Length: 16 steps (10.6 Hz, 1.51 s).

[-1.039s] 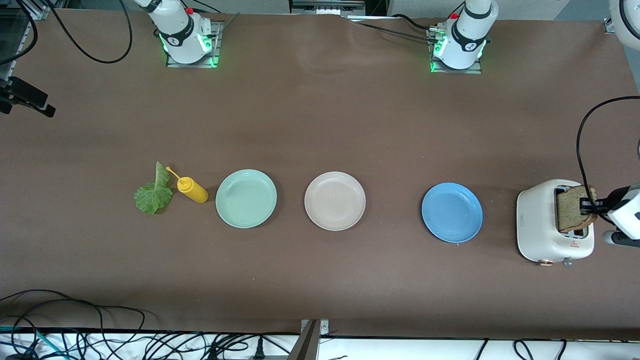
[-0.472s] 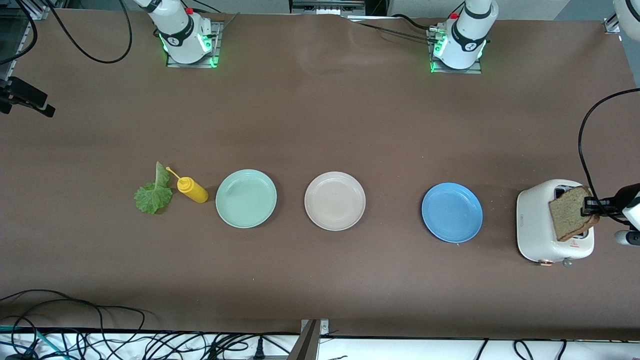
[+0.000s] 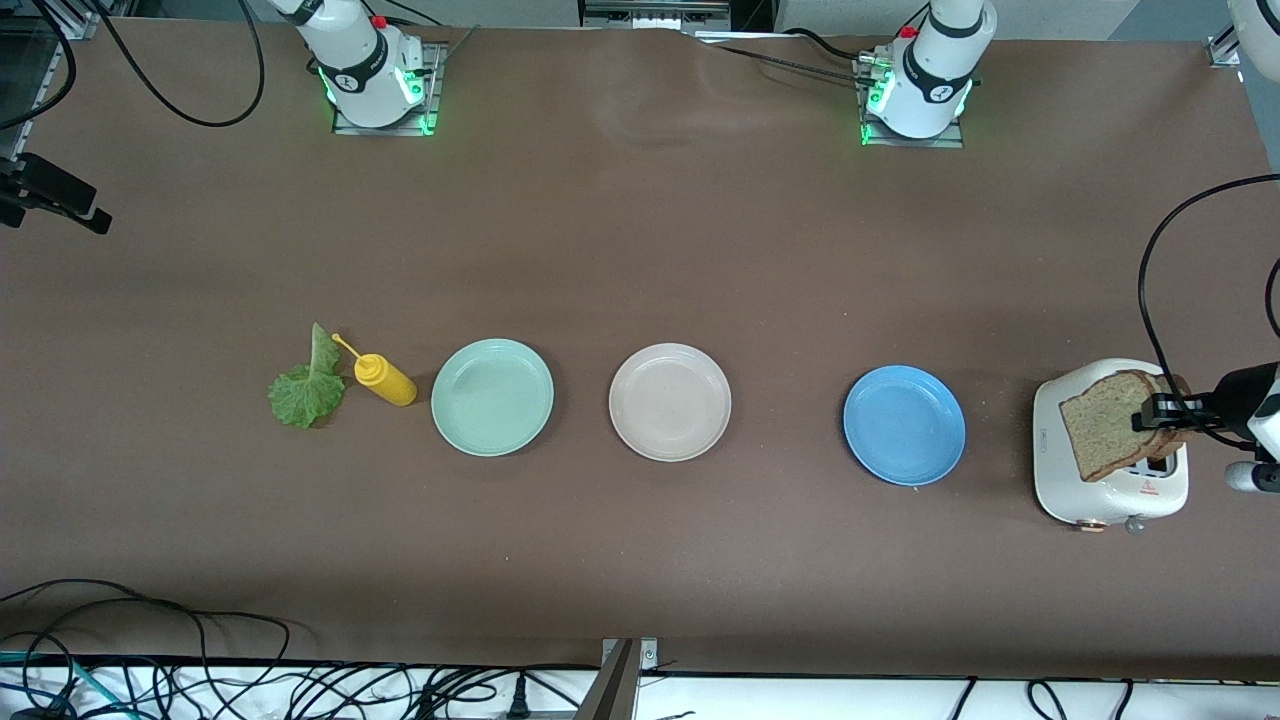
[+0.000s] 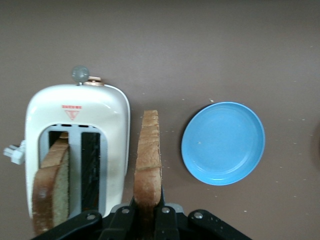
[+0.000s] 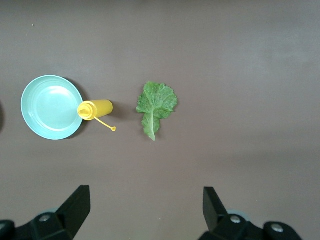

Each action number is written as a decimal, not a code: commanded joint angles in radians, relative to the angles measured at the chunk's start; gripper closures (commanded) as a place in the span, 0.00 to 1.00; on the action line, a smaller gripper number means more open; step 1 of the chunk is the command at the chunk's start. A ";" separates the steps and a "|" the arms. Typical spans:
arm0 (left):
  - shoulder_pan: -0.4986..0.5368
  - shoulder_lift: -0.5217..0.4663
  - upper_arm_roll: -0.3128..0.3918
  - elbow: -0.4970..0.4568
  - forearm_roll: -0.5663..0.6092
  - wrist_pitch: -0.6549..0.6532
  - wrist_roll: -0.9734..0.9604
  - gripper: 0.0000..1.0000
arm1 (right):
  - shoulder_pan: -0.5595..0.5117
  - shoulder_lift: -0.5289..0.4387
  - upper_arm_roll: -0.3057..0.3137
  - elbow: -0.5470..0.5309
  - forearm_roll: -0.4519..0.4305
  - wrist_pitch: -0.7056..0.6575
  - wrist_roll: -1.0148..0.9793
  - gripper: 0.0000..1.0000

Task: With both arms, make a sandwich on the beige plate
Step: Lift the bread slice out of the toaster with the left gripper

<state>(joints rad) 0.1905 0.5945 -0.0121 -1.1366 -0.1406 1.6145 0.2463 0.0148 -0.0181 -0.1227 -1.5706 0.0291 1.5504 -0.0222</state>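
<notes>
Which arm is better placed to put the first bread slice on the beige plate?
Left. Its end effector is shut on a bread slice over the toaster; the beige plate sits bare.

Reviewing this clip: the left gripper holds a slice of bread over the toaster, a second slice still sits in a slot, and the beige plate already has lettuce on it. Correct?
Not quite: the beige plate is bare. The front view shows the lettuce leaf on the table beside the yellow bottle, toward the right arm's end. The rest holds: the left gripper holds a bread slice over the toaster, and a second slice sits in a slot.
</notes>
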 commanded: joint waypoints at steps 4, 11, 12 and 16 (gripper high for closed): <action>-0.009 -0.004 0.004 -0.005 -0.229 -0.025 -0.094 1.00 | -0.003 0.001 -0.003 0.023 0.012 -0.030 -0.015 0.00; -0.079 0.051 0.004 -0.022 -0.445 -0.025 -0.197 1.00 | -0.003 0.001 0.000 0.023 0.012 -0.035 -0.015 0.00; -0.082 0.054 0.004 -0.023 -0.462 -0.024 -0.200 1.00 | -0.003 0.001 -0.001 0.023 0.012 -0.035 -0.016 0.00; -0.132 0.059 0.004 -0.035 -0.476 -0.018 -0.254 1.00 | -0.003 0.001 0.000 0.023 0.012 -0.035 -0.015 0.00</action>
<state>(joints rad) 0.0748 0.6561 -0.0158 -1.1630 -0.5780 1.5975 0.0169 0.0150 -0.0182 -0.1224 -1.5702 0.0291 1.5401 -0.0223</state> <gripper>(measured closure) 0.903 0.000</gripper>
